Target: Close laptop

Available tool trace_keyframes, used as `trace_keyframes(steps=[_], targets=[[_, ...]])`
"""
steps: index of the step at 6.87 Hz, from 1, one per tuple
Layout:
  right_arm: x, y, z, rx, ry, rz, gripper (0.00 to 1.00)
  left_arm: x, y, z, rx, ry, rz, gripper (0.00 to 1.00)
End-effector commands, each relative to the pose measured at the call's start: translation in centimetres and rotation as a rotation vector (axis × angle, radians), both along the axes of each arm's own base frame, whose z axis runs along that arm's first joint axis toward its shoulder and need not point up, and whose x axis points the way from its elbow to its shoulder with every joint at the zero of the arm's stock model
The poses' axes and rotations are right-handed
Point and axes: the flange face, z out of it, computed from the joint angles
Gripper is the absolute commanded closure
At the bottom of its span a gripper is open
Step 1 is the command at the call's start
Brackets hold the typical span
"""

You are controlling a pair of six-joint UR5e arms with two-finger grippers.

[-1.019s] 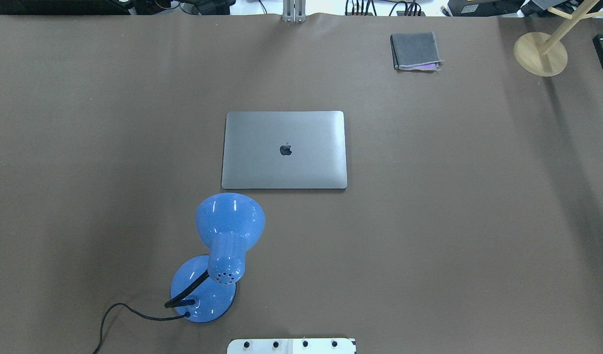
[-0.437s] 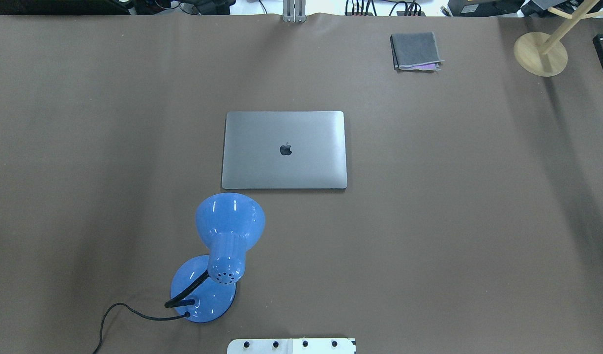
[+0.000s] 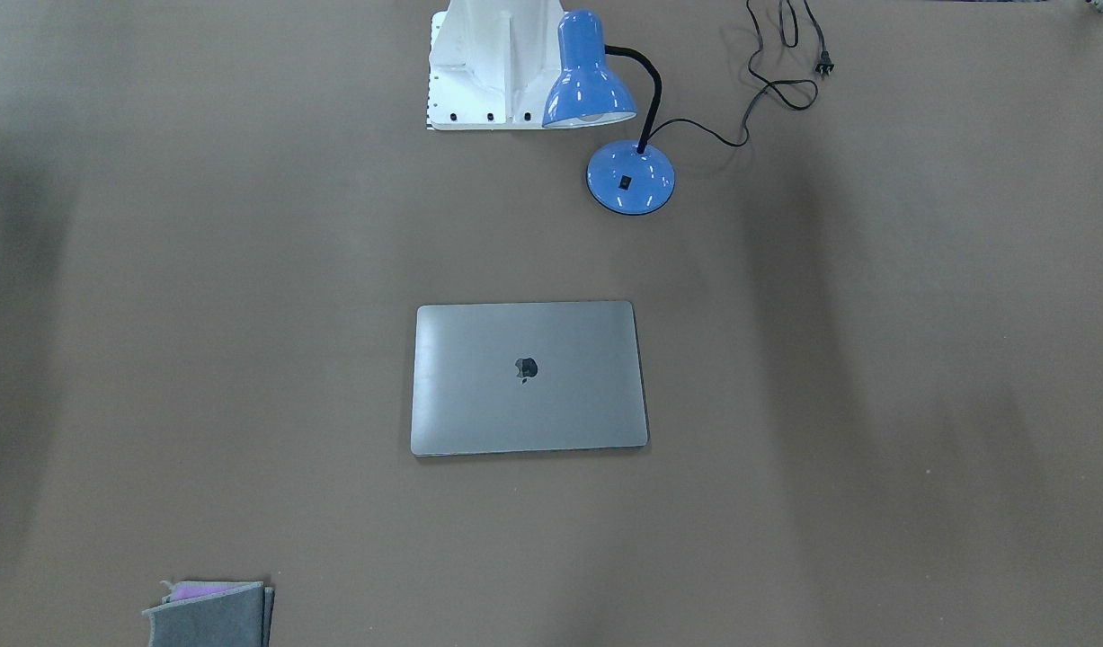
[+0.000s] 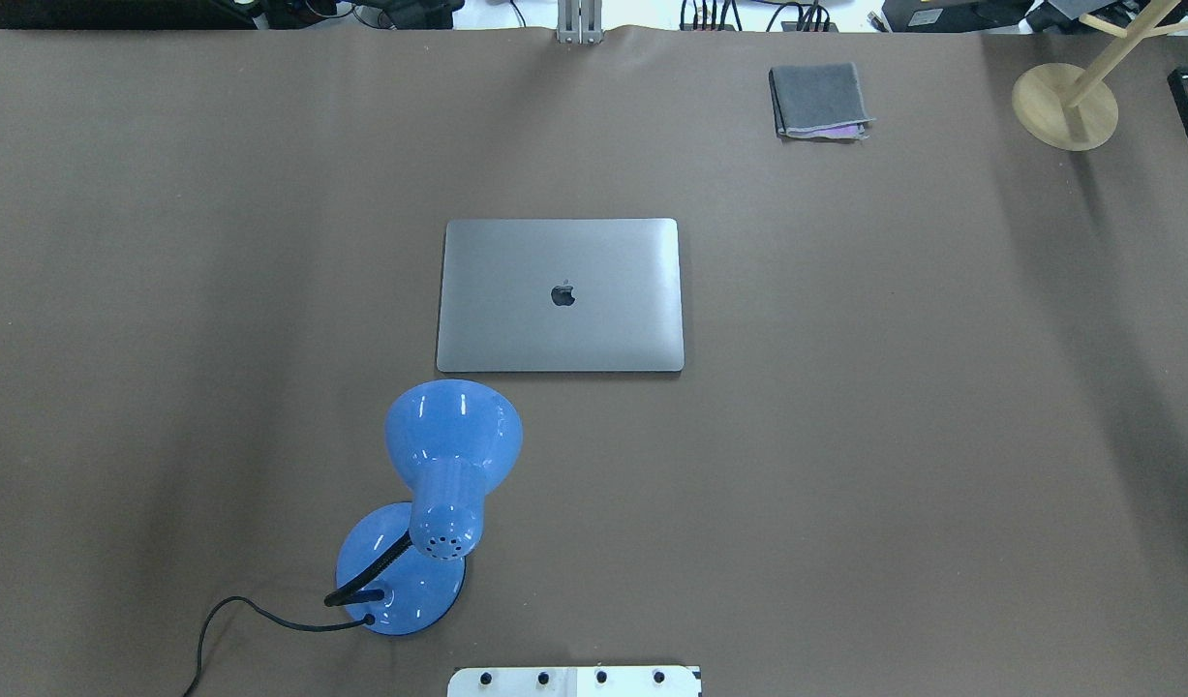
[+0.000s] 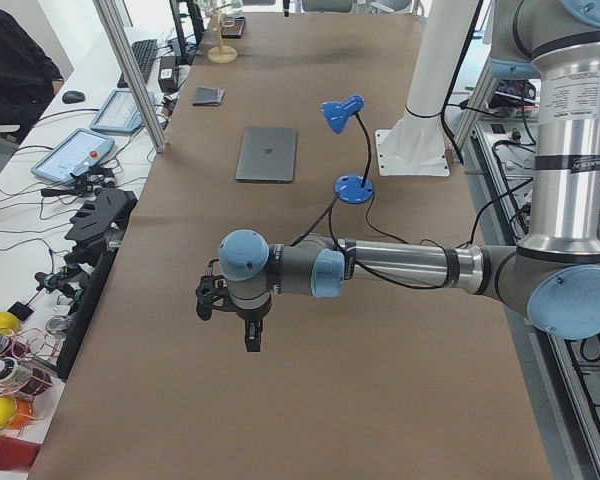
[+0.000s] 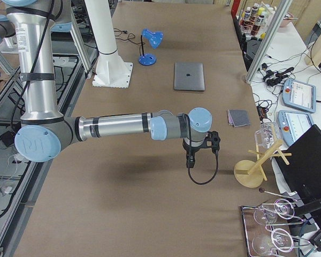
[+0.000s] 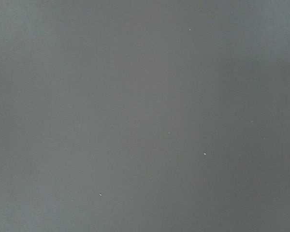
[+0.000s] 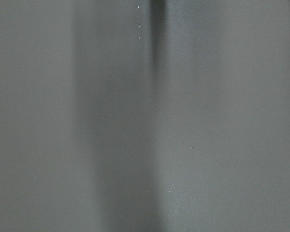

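The space-grey laptop (image 4: pixel 594 329) lies flat in the middle of the brown table with its lid down and the dark apple logo facing up. It also shows in the front view (image 3: pixel 479 395), the left side view (image 5: pixel 267 153) and the right side view (image 6: pixel 189 76). My left gripper (image 5: pixel 252 340) hangs over bare table far from the laptop, seen only in the left side view. My right gripper (image 6: pixel 190 162) hangs over bare table at the other end, seen only in the right side view. I cannot tell whether either is open or shut. Both wrist views show only blurred table surface.
A blue desk lamp (image 4: pixel 439 484) with a black cord stands just in front of the laptop, toward my left. A folded grey cloth (image 4: pixel 818 100) lies at the far right. A wooden stand (image 4: pixel 1064 105) is at the far right corner. My white base plate (image 4: pixel 574 681) is at the near edge.
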Motion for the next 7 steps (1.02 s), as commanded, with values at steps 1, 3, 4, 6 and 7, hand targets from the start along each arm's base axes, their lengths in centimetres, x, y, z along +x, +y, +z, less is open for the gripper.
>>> trace_keyframes(steps=[1, 3, 4, 6, 7], targets=[[0.9, 0.7, -1.2, -0.02, 0.004, 0.015, 0.0, 0.0, 0.0, 0.0, 0.0, 0.0, 0.0, 0.02], [1.0, 2.0, 0.9, -0.05, 0.005, 0.01, 0.0, 0.0, 0.0, 0.0, 0.0, -0.002, 0.0, 0.02], [1.2, 2.4, 1.4, -0.055, 0.006, 0.011, 0.0, 0.0, 0.0, 0.0, 0.001, -0.002, 0.0, 0.02], [1.2, 2.2, 1.2, -0.047, 0.013, 0.012, 0.0, 0.0, -0.1, -0.2, 0.004, 0.0, 0.0, 0.02], [1.3, 2.2, 1.1, -0.046, 0.013, 0.013, 0.0, 0.1, -0.1, -0.1, 0.003, 0.0, 0.001, 0.02]])
